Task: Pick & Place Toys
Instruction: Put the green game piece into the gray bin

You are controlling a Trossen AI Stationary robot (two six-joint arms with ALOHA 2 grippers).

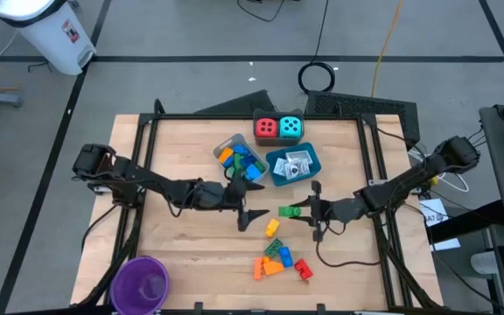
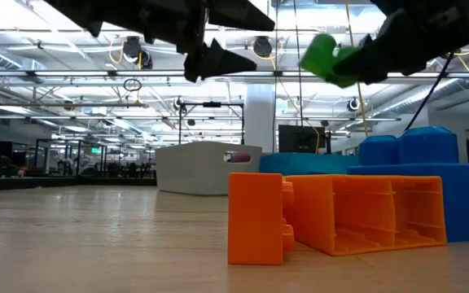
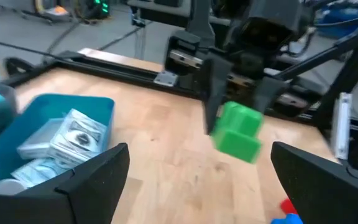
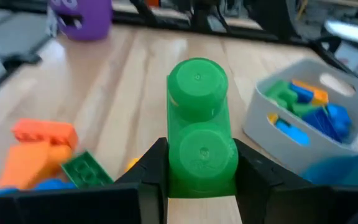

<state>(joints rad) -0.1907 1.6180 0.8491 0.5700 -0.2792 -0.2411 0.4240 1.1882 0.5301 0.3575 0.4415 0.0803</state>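
My right gripper (image 1: 303, 211) is shut on a green two-stud brick (image 1: 289, 211), which is held above the middle of the table; the brick also shows in the right wrist view (image 4: 199, 124) and the low view (image 2: 328, 57). My left gripper (image 1: 254, 199) is open and empty just left of the brick, facing it (image 3: 238, 132). A yellow brick (image 1: 272, 228) and a pile of orange, blue, green and red bricks (image 1: 278, 260) lie on the table near the front. A red die (image 1: 267, 128) and a cyan die (image 1: 291, 128) stand at the far edge. My right gripper pinches the green brick by its two long sides (image 4: 173, 168) between its two fingers, at the end nearer the wrist. The fingers come level from the table's right and lie along the brick. The brick sticks out past the fingertips, studs up, lifted clear of the table.
A grey tray (image 1: 226, 145) holding several bricks and a blue tray (image 1: 274, 173) holding white packets stand just beyond the grippers. A purple cup (image 1: 140, 282) is at the front left corner. Bare wood lies to the left of the pile.
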